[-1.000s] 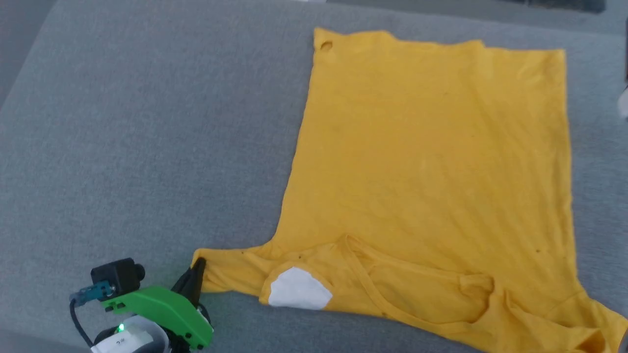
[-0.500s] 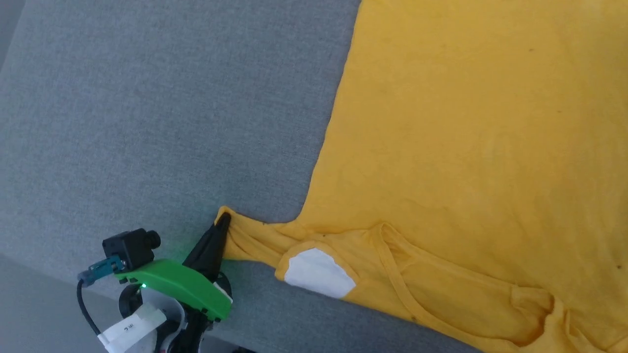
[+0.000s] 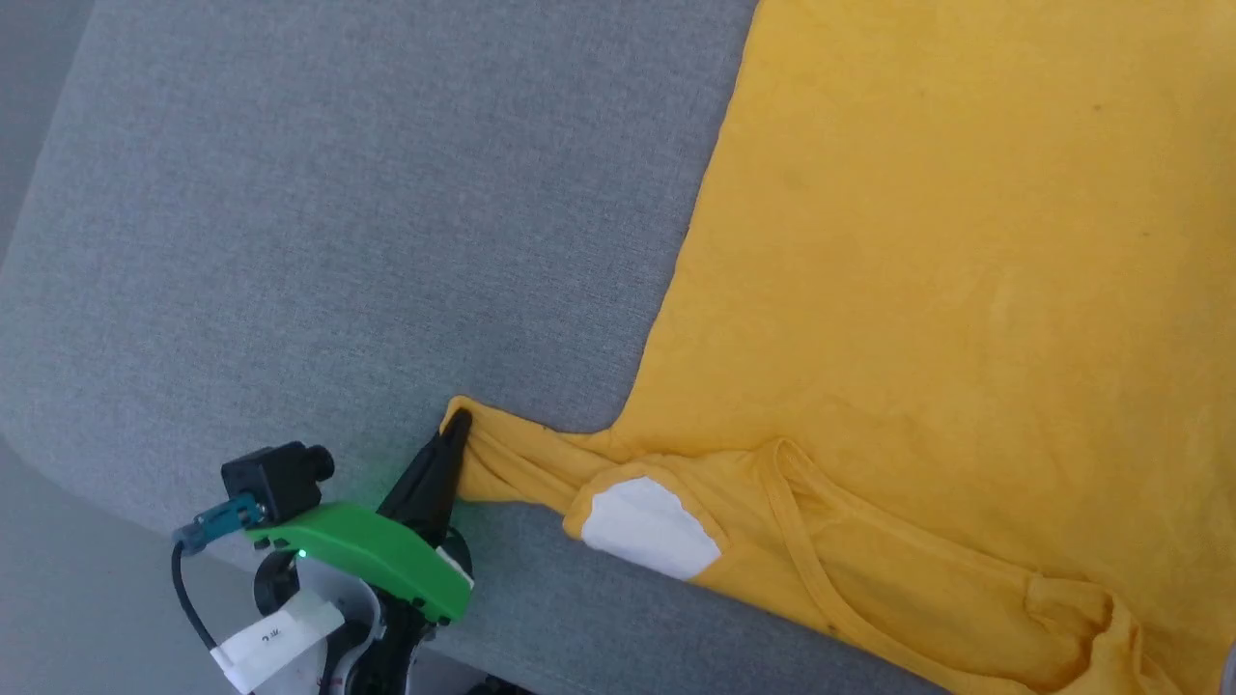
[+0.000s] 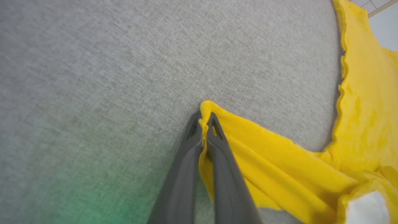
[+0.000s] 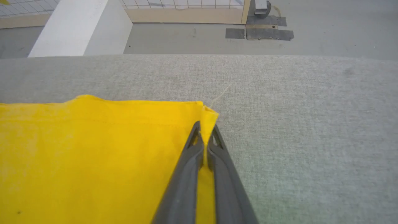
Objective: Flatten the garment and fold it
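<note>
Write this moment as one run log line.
garment: spread on grey surface | left fingers: shut on sleeve end | right fingers: shut on a corner | fold: not started

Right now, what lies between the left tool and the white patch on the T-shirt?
The T-shirt sleeve, bunched, its tip pinched in the left tool; the head view shows it.
</note>
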Robot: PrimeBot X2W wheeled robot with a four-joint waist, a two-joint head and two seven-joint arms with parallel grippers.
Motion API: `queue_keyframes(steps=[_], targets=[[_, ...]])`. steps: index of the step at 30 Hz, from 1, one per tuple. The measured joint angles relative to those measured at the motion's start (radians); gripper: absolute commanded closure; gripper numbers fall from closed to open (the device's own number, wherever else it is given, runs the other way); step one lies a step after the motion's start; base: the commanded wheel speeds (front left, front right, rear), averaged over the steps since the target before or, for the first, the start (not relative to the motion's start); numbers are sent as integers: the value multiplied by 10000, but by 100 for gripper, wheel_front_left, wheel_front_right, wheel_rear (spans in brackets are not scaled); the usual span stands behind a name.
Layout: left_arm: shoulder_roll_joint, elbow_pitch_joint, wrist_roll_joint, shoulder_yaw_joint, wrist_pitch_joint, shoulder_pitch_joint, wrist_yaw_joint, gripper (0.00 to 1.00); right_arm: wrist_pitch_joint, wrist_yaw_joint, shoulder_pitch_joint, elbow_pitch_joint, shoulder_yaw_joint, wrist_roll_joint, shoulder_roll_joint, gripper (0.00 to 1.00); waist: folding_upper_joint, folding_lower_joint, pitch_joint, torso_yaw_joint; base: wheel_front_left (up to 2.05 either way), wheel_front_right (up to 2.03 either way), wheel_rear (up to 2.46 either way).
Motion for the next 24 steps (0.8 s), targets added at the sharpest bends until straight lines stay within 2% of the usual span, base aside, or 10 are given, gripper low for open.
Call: queue_keyframes(steps=[3, 7, 10, 12, 16, 19, 24], targets=[[127, 81, 0, 109, 48, 151, 190, 100, -2006, 0, 1058, -330, 449, 282, 40, 100, 0, 0, -361, -77, 0, 0, 0], [454, 42, 15, 351, 234, 739, 483, 100, -4362, 0, 2575, -694, 506, 491, 155, 100, 0, 0, -978, -307, 0, 0, 0], [681, -59, 44, 453, 407, 1209, 713, 100, -5375, 0, 3799, -1041, 307, 497, 445, 100, 0, 0, -1499, -552, 0, 0, 0], [757, -142, 46, 527, 504, 1501, 836, 100, -5655, 0, 4555, -1294, 33, 495, 775, 100, 0, 0, -1837, -725, 0, 0, 0], [838, -353, 46, 560, 706, 2015, 1020, 100, -5269, 2, 6014, -1971, -617, 729, 1507, 100, -1, -2, -2495, -1134, 0, 0, 0], [899, -587, 48, 581, 794, 2265, 1143, 100, -4291, 0, 6976, -2522, -924, 903, 1770, 100, -1, -2, -2869, -1506, 0, 0, 0], [997, -901, 61, 602, 897, 2480, 1258, 100, -1814, 0, 8329, -3183, -1206, 1294, 1904, 100, 0, -2, -3352, -2133, 0, 0, 0]])
